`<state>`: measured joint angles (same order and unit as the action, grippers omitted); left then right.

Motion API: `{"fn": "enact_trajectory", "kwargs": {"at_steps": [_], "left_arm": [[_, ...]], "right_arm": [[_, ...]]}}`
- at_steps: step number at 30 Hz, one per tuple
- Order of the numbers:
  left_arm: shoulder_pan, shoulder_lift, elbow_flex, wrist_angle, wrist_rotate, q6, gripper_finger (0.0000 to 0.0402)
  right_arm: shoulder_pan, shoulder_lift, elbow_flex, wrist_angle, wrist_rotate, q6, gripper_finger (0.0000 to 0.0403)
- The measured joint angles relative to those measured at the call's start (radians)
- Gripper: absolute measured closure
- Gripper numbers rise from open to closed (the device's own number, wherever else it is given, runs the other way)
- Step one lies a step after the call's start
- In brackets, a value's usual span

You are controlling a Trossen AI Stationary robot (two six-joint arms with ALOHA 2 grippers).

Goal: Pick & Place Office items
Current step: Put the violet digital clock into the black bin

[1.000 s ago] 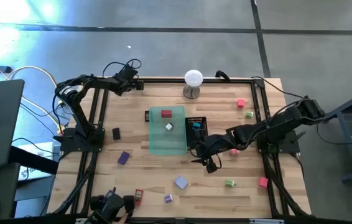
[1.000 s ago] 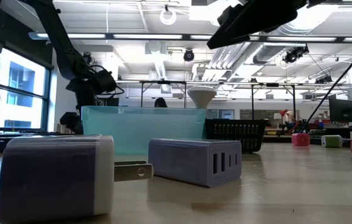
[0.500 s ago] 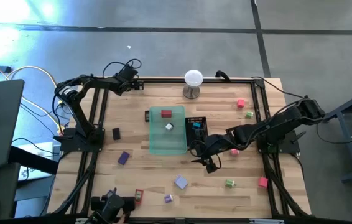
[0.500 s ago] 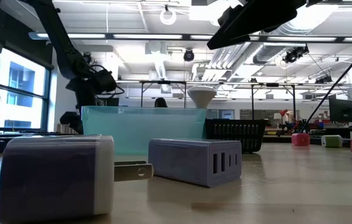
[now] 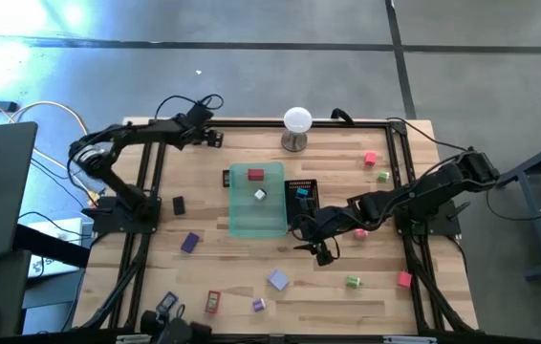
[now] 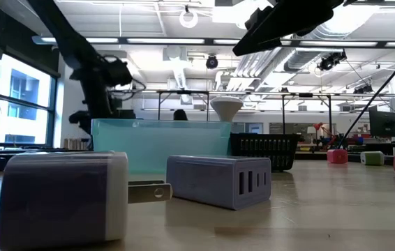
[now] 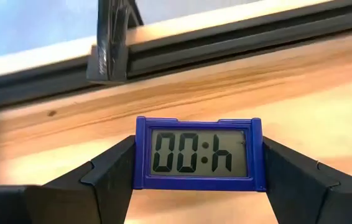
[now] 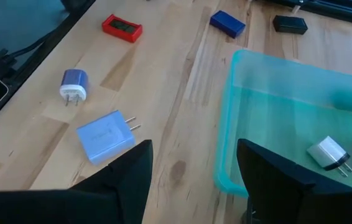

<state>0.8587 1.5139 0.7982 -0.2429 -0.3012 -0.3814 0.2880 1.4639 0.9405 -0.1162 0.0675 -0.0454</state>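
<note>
Nearby, at the counter's (image 5: 347, 191) near edge, purple chargers (image 6: 218, 180) are lying loose, prongs pointing sideways. Further in, the right gripper (image 5: 316, 245) is hanging just beside the green tray (image 5: 257, 212), jaws standing apart with nothing between them, probably waiting its turn. At the far left corner, the left gripper (image 5: 211, 137) is clamping a small blue clock (image 7: 199, 153) by its short ends, long axis spanning the jaws, display facing the wrist camera upside down, likely for carrying to a tray.
</note>
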Motion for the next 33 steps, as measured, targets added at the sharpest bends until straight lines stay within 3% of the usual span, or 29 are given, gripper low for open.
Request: {"fn": "enact_trajectory", "kwargs": {"at_steps": [5,8,16,19,24,27,30,33], "left_arm": [[-0.108,-0.154,0.001,-0.064,-0.001,0.063,0.0122],[-0.173,-0.246,0.001,-0.049,0.010,0.108,0.0122],[-0.386,-0.430,0.002,0.068,0.309,0.243,0.0122],[-0.493,-0.456,0.003,0.100,0.351,0.318,0.0122],[-0.695,-0.448,0.003,0.109,0.347,0.483,0.0122],[-0.818,-0.422,0.003,0.142,0.246,0.533,0.0122],[-0.931,-0.388,0.004,0.188,0.054,0.577,0.0122],[-1.024,-0.345,0.004,0.241,-0.147,0.628,0.0122]], "right_arm": [[0.000,0.000,0.000,0.000,-0.005,0.003,0.0181],[0.000,0.000,0.000,0.002,-0.079,-0.005,0.0181],[0.001,0.000,0.000,0.047,-0.280,-0.003,0.0181],[0.001,0.000,0.000,0.071,-0.239,0.037,0.0181],[-0.001,0.000,0.000,0.108,-0.050,0.150,0.0181],[-0.001,0.000,0.000,0.121,0.074,0.195,0.0181],[-0.002,0.000,0.000,0.147,0.178,0.256,0.0181],[-0.016,0.000,0.000,0.188,0.198,0.303,0.0181]]}}
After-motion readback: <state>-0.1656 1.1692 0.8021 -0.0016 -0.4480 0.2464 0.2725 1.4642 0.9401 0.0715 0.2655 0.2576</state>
